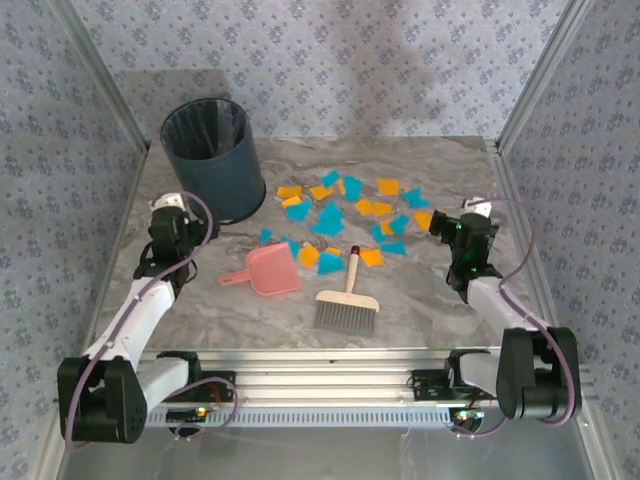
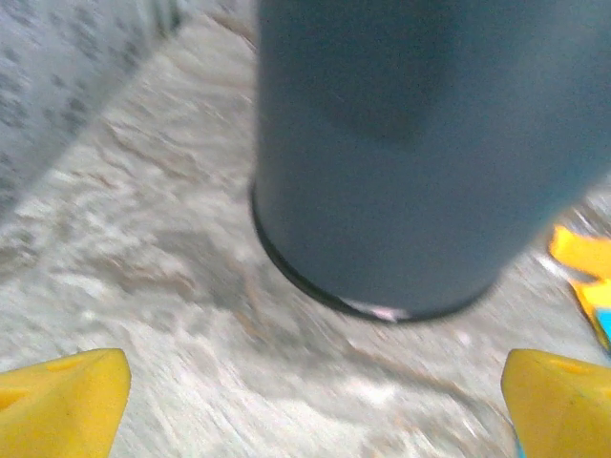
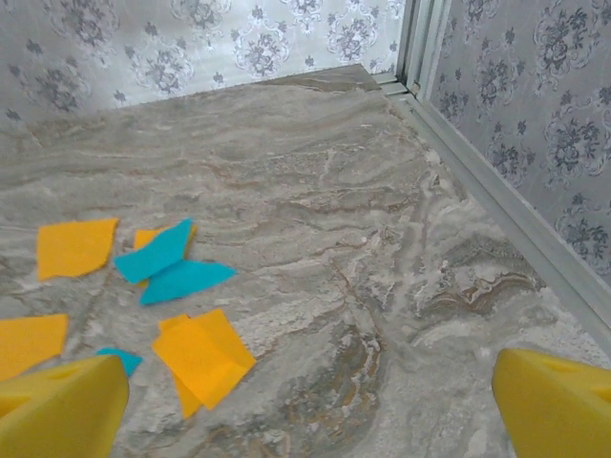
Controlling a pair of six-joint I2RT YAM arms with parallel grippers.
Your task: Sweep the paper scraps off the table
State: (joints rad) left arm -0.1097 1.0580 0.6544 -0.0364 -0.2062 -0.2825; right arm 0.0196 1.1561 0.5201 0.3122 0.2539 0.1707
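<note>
Well, the paper scraps (image 1: pixel 345 215) lay flat on the table (image 1: pixel 450 310), in the middle and toward the far side. They were orange-yellow and teal-blue. The patch of them was wider than it was deep, so its long way ran from left to right. Some bits lay on top of each other and some lay alone.

On the near side of the patch sat a pink dustpan (image 1: pixel 272 270). A few scraps were just beside its far edge. Its short handle pointed left, toward the left arm. Next to it, on the right, lay a small brush (image 1: pixel 347 305). Its bristles faced the near edge of the table. Its pale handle pointed away, up into the scraps, and the dark red tip lay between two of them.

To the left of the patch stood a dark blue bin (image 1: pixel 212 160) with a black bag inside. It stood upright near the far left corner.

The left gripper (image 2: pixel 305 405) was close in front of the bin, with its yellow fingers (image 2: pixel 62 396) spread wide and nothing between them. That wrist picture was blurry, but the orange bits at its right edge did not touch the bin.

The right gripper (image 3: pixel 310 401) sat at the right end of the patch, near the side rail (image 3: pixel 496 205). Its fingers were also spread wide and held nothing. A few scraps lay just ahead of it on the left.
</note>
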